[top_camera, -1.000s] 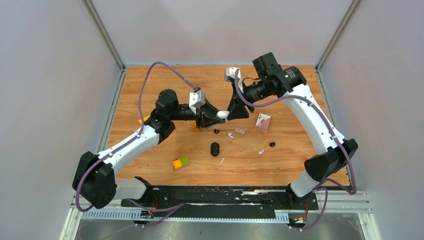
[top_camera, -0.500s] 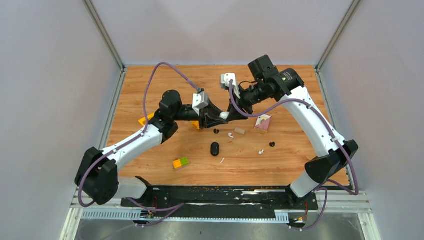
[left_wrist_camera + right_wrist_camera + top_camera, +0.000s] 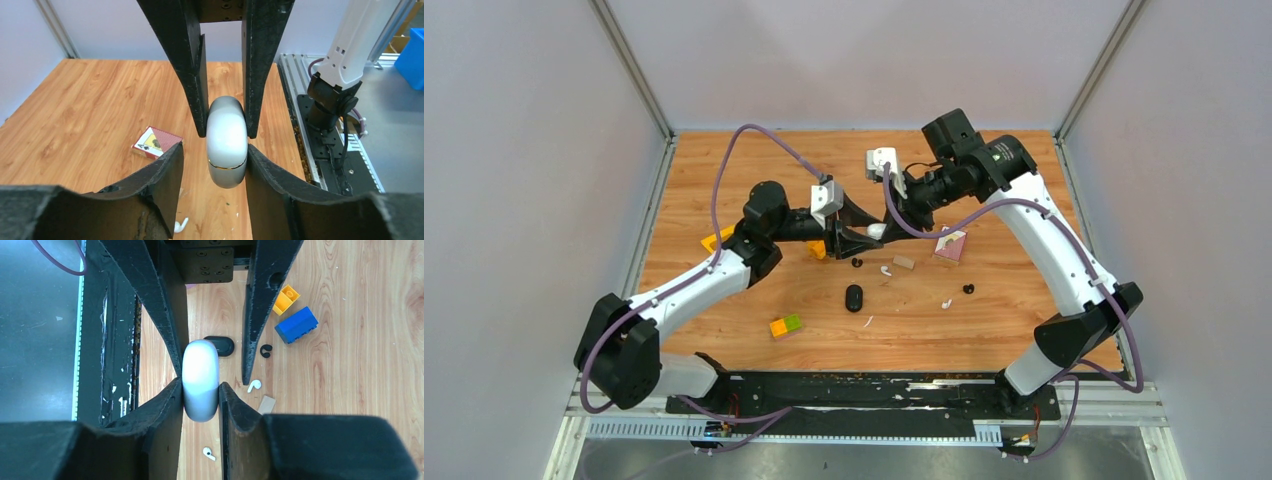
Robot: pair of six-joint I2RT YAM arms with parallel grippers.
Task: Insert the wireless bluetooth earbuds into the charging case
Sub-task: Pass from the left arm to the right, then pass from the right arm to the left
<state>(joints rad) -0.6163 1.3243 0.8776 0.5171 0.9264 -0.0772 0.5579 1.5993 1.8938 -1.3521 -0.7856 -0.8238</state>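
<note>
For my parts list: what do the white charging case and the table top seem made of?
The white charging case looks like smooth, glossy moulded plastic: soft highlights on its rounded shell, and a thin gold-looking line at the seam, perhaps metal. The table top looks like wood or wood-print laminate with a satin finish; the grain shows, but which one I cannot tell.

Top camera looks down from behind my bases over the worktop (image 3: pixel 724 170); both wrist cameras stare close between my fingers (image 3: pixel 160 190), sharing the white charging case (image 3: pixel 227 142).
</note>
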